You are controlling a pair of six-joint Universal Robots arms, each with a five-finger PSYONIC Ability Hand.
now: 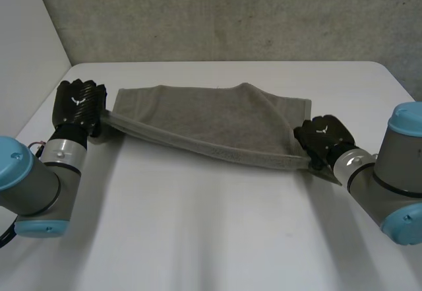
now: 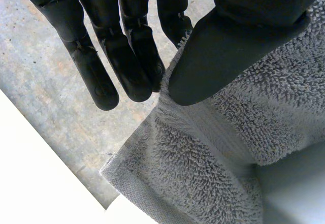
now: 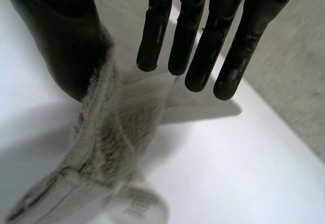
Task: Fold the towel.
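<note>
Head view: towel (image 1: 211, 123) stretched crosswise, left hand (image 1: 79, 103) and right hand (image 1: 323, 136) pinching its ends.

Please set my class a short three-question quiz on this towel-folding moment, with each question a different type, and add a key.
1. True or false: the towel lies flat and untouched on the table.
2. How many hands pinch the towel? A) none B) one C) both
3. Fill in: the left hand and the right hand each grip a near ____ of the towel.
Key: 1 false; 2 C; 3 corner.
</note>
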